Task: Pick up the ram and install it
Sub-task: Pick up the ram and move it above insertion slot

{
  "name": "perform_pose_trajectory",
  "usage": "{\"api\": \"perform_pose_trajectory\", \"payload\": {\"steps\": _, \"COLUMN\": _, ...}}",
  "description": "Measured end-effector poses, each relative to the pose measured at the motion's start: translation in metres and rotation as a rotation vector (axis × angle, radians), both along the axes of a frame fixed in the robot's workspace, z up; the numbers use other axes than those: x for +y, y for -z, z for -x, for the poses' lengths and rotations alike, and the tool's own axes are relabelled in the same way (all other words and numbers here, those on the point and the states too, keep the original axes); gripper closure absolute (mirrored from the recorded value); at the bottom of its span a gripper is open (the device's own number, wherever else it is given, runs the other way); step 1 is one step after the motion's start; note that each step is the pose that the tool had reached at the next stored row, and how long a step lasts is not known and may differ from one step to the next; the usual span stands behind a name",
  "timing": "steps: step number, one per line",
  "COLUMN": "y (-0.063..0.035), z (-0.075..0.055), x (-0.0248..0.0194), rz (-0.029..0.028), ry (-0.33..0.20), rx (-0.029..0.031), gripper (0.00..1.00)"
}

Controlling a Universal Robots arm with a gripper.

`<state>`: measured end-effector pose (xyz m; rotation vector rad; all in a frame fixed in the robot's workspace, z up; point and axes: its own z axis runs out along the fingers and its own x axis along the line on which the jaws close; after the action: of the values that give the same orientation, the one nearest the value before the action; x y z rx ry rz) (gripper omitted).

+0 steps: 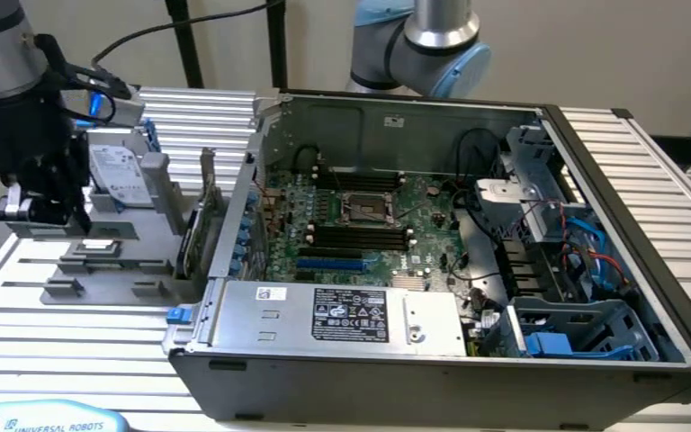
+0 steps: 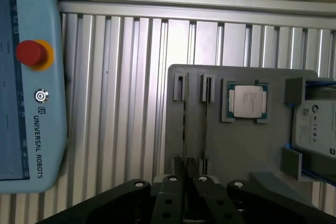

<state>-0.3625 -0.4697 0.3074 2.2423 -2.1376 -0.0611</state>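
- Exterior view: the gripper (image 1: 43,220) is low over the end of a grey tray (image 1: 94,279) on the exterior view's left.
- The tray sits on a ribbed table (image 1: 33,346), beside an open case (image 1: 442,382).
- On the tray are a chip (image 1: 100,245), a drive (image 1: 118,175) and an upright card (image 1: 208,216).
- Inside the case lies a board (image 1: 424,202) with long black slots (image 1: 352,236).
- Wrist view: the ram (image 2: 185,129) is held on edge above the tray (image 2: 236,150) and shows as a thin dark strip.
- The gripper (image 2: 185,170) has its jaws drawn nearly together, pinching the ram near its middle.
- The chip (image 2: 248,100) sits in its recess, apart from the ram, and the drive (image 2: 317,127) lies beyond it.
- A pendant (image 2: 31,129) with a red button (image 2: 30,53) lies on the table (image 2: 121,103).
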Motion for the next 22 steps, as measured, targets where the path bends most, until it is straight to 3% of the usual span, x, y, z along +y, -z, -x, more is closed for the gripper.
{"api": "perform_pose_trajectory", "payload": {"steps": 6, "y": -0.0265, "z": -0.013, "x": 0.0, "rz": -0.0001, "ry": 0.0, "rx": 0.0, "gripper": 0.86}}
{"api": "perform_pose_trajectory", "payload": {"steps": 11, "y": -0.0425, "z": -0.034, "x": 0.0, "rz": -0.0025, "ry": 0.0, "rx": 0.0, "gripper": 0.86}}
{"api": "perform_pose_trajectory", "payload": {"steps": 22, "y": -0.071, "z": -0.084, "x": 0.0, "rz": -0.0141, "ry": 0.0, "rx": -0.0001, "gripper": 0.86}}
